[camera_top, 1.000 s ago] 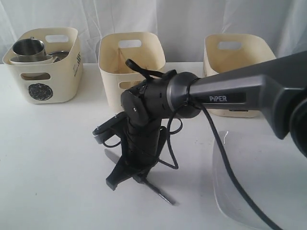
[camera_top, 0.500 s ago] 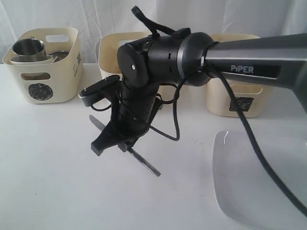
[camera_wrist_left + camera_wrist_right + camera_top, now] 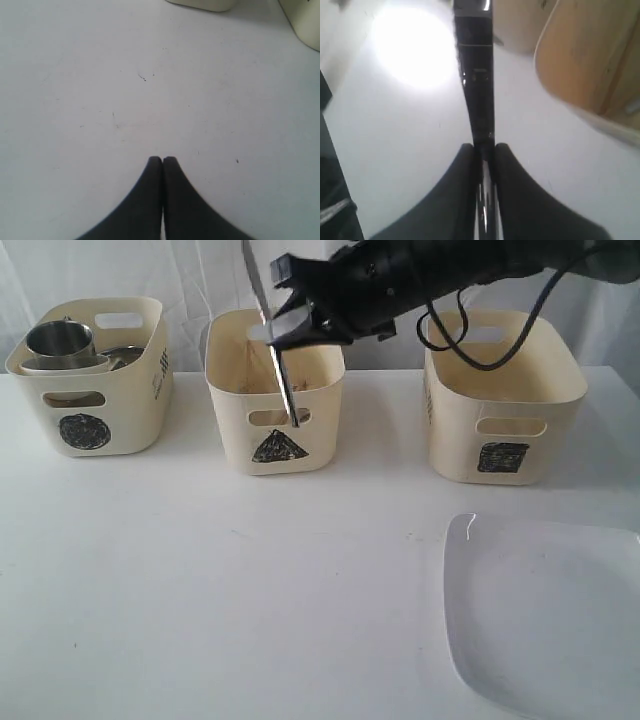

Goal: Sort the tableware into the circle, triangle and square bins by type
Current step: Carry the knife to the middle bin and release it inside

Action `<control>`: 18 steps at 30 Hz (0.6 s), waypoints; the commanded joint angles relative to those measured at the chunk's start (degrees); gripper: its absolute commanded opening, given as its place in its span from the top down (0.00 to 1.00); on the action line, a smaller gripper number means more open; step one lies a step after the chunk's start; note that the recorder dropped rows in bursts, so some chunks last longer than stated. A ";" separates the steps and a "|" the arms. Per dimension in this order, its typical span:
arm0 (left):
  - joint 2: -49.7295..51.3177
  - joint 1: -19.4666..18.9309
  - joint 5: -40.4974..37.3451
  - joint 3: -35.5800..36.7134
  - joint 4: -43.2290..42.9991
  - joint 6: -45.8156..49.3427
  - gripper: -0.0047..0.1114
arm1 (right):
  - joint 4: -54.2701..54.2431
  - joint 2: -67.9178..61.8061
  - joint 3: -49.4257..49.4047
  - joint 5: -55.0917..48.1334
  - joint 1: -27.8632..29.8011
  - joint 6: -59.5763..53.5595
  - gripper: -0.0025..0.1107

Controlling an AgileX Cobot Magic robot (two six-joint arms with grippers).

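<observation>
Right gripper (image 3: pixel 483 146) is clamped on the knife (image 3: pixel 284 380), jaws nearly closed with just the steel between them. It's raised at the far side of the table (image 3: pixel 200 590), above the middle bin, the triangle bin (image 3: pixel 320 445). The knife hangs close to upright, slightly tilted, with its top end leaning left. In the exterior view its lower end crosses the triangle bin's near wall by the handle cut-out; can't tell whether it's over the bin or just in front of it. Some thin brownish utensils partly visible inside that bin from here. Left gripper (image 3: pixel 162 160) is fully closed and holding nothing, over bare table, out of the exterior view. The circle bin (image 3: pixel 120 425) is far left and holds a steel mug (image 3: pixel 58 338) and a steel bowl (image 3: pixel 128 354). The square bin (image 3: pixel 560 445) is far right; contents not visible. The white plate (image 3: pixel 550 620) lies flat at near right, well apart from the bins.
</observation>
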State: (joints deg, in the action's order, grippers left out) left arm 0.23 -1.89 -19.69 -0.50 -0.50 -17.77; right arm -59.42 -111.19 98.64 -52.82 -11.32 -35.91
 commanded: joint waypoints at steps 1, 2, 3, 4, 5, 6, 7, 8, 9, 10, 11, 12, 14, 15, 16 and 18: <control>-0.23 0.56 -2.62 0.46 -0.03 -0.01 0.96 | -17.33 -2.19 0.11 5.20 2.99 -11.58 0.98; -0.23 0.56 -2.62 0.46 -0.03 -0.01 0.96 | -22.37 -2.99 0.11 5.98 3.11 -15.20 0.98; -0.23 0.56 -2.62 0.46 -0.03 -0.01 0.96 | -27.72 -3.92 0.11 6.41 3.23 -19.29 0.98; -0.23 0.56 -2.62 0.46 -0.03 -0.01 0.96 | -33.13 -4.98 0.11 6.50 3.23 -23.72 0.98; -0.23 0.56 -2.62 0.46 -0.03 -0.01 0.96 | -37.63 -5.81 0.11 6.67 3.23 -27.49 0.98; -0.23 0.56 -2.62 0.46 -0.03 -0.01 0.96 | -40.53 -6.94 0.11 6.65 3.23 -32.42 0.98; -0.23 0.56 -2.62 0.46 -0.03 -0.01 0.96 | -40.53 -7.90 1.05 8.09 3.23 -35.08 0.98; -0.23 0.56 -2.62 0.46 -0.03 -0.01 0.96 | -40.53 -8.84 1.48 9.89 3.23 -36.07 0.98; -0.23 0.56 -2.62 0.46 -0.03 -0.01 0.96 | -40.53 -9.77 2.00 11.78 3.10 -36.19 0.98; -0.23 0.56 -2.62 0.46 -0.03 -0.01 0.96 | -40.53 -10.78 2.30 13.03 3.10 -36.83 0.98; -0.23 0.56 -2.62 0.46 -0.03 -0.01 0.96 | -40.53 -11.78 2.78 13.33 3.10 -38.01 0.98; -0.23 0.56 -2.62 0.46 -0.03 -0.01 0.96 | -40.53 -12.70 3.44 13.33 3.10 -39.70 0.98; -0.23 0.56 -2.62 0.46 -0.03 -0.01 0.96 | -40.53 -14.25 4.33 13.72 3.10 -41.84 0.98; -0.23 0.56 -2.62 0.46 -0.03 -0.01 0.96 | -40.53 -14.91 4.93 13.72 2.89 -42.37 0.98; -0.23 0.56 -2.62 0.46 -0.03 -0.01 0.96 | -40.53 -15.45 5.32 14.00 2.75 -42.81 0.98; -0.23 0.56 -2.62 0.46 -0.03 -0.01 0.96 | -40.53 -16.27 5.88 15.04 2.48 -45.09 0.97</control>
State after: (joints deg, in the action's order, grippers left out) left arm 0.23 -1.89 -19.69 -0.50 -0.50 -17.77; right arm -98.77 -126.97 103.27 -38.34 -8.52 -77.55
